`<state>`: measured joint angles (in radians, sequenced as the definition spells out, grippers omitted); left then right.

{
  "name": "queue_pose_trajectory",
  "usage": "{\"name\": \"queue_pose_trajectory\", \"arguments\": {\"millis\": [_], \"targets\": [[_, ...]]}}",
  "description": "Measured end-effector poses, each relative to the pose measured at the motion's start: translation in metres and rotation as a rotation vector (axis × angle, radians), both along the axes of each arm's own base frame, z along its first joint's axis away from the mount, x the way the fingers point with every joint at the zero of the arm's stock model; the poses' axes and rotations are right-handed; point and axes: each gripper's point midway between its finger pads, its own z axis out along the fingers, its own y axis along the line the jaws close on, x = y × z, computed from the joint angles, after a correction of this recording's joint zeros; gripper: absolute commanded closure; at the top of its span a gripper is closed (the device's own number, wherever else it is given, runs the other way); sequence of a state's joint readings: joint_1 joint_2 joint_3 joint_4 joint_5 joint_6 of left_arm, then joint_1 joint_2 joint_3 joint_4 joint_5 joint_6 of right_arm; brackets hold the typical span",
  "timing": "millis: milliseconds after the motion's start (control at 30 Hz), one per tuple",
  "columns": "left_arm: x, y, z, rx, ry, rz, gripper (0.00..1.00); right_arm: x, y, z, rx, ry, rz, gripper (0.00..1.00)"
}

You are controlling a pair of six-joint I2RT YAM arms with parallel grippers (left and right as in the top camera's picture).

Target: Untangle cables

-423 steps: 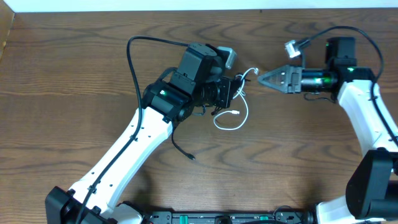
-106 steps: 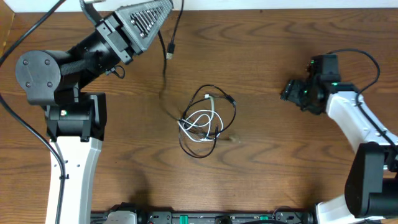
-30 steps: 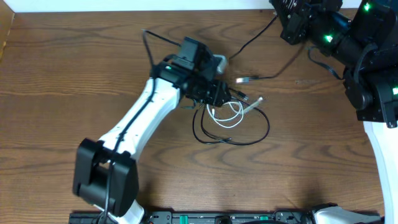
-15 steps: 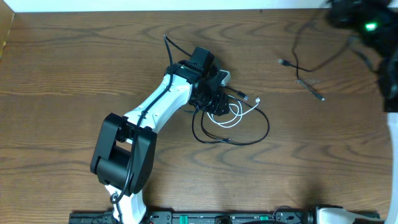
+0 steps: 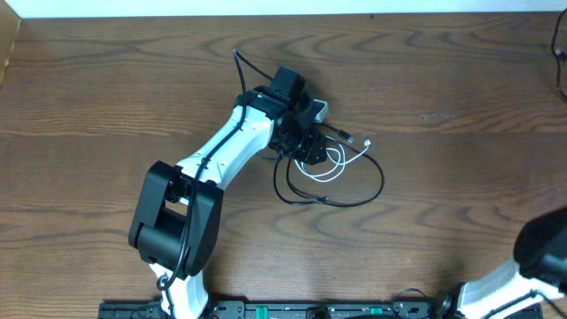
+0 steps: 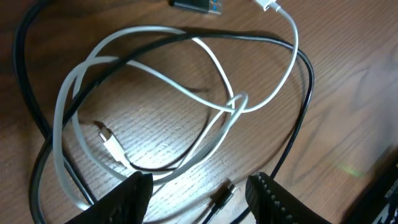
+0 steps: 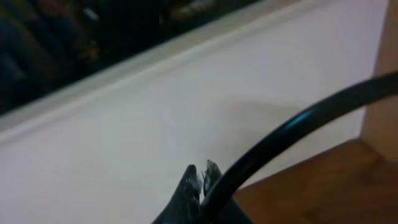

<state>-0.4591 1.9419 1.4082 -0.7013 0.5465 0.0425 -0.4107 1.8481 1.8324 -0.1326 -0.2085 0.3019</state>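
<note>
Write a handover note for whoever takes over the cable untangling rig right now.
Left gripper: open, over the cables, holding nothing.
Right gripper: shut, lifted off toward the far right edge, holding a second black cable.
White cable and black cable: mid-table, loops crossing.
Done: one black cable separated.
Left: pull the white loops free of the black cable and lay them apart.

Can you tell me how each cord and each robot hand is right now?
white cord: looped on the table, crossing the black one.
black cord: looped around and over the white one, still tangled.
left gripper: open, just above the cords, holding nothing.
right gripper: shut, holding a second black cord away from the others.
</note>
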Motion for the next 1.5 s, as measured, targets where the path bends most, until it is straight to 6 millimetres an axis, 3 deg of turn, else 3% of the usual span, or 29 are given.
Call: {"name": "queue_pose_trajectory", "arguments": {"millis": [100, 167, 233, 267, 300, 333, 400, 467, 633, 733, 800, 867, 933, 1000, 1033, 1133, 1200, 1300, 1367, 1500], "targets": [[0.0, 0.0, 0.0, -0.001, -0.001, 0.0, 0.47, 0.03, -0.026, -0.061, -0.016, 0.069, -0.052, 0.98], [0.0, 0.0, 0.0, -0.001, -0.002, 0.0, 0.47, 0.044, -0.036, -0.11, -0.004, 0.144, -0.068, 0.86], [0.0, 0.0, 0.0, -0.001, -0.001, 0.0, 0.46, 0.052, -0.041, -0.155, 0.014, 0.22, -0.071, 0.44], [0.0, 0.0, 0.0, -0.001, -0.001, 0.0, 0.46, 0.054, -0.044, -0.189, 0.036, 0.288, -0.077, 0.25], [0.0, 0.0, 0.0, -0.001, -0.001, 0.0, 0.46, 0.053, -0.044, -0.219, 0.062, 0.35, -0.076, 0.09], [0.0, 0.0, 0.0, 0.0, -0.002, 0.0, 0.46, 0.05, -0.043, -0.243, 0.083, 0.406, -0.077, 0.01], [0.0, 0.0, 0.0, -0.001, -0.002, 0.0, 0.46, 0.044, -0.041, -0.276, 0.118, 0.49, -0.077, 0.01], [0.0, 0.0, 0.0, -0.001, -0.002, 0.0, 0.46, 0.035, -0.038, -0.291, 0.148, 0.548, -0.082, 0.01], [0.0, 0.0, 0.0, -0.001, -0.002, 0.0, 0.46, 0.006, -0.023, -0.308, 0.23, 0.696, -0.081, 0.01], [0.0, 0.0, 0.0, -0.001, -0.002, 0.0, 0.46, -0.01, -0.017, -0.3, 0.26, 0.745, -0.091, 0.01], [0.0, 0.0, 0.0, -0.001, -0.001, 0.0, 0.46, -0.016, -0.017, -0.279, 0.253, 0.732, -0.108, 0.01], [0.001, 0.0, 0.003, -0.004, -0.009, 0.0, 0.46, -0.022, -0.019, -0.231, 0.218, 0.665, -0.134, 0.01], [0.005, -0.002, 0.016, -0.018, -0.039, 0.0, 0.46, -0.036, -0.016, -0.169, 0.181, 0.576, -0.15, 0.01], [0.008, -0.003, 0.036, -0.04, -0.088, 0.001, 0.46, -0.051, -0.01, -0.123, 0.156, 0.506, -0.154, 0.01], [0.009, -0.004, 0.053, -0.059, -0.126, 0.001, 0.45, -0.068, -0.002, -0.088, 0.142, 0.461, -0.152, 0.01], [0.009, -0.004, 0.096, -0.108, -0.223, 0.002, 0.45, -0.087, 0.014, -0.054, 0.141, 0.415, -0.115, 0.01], [0.003, -0.001, 0.135, -0.151, -0.307, 0.005, 0.46, -0.108, 0.043, -0.029, 0.168, 0.39, -0.015, 0.01], [-0.01, 0.005, 0.173, -0.187, -0.372, 0.011, 0.45, -0.125, 0.073, -0.025, 0.221, 0.414, 0.105, 0.01], [-0.023, 0.012, 0.184, -0.187, -0.369, 0.014, 0.46, -0.135, 0.089, -0.033, 0.268, 0.462, 0.166, 0.01], [-0.036, 0.017, 0.173, -0.158, -0.289, 0.033, 0.46, -0.147, 0.104, -0.05, 0.338, 0.546, 0.22, 0.01]]}}
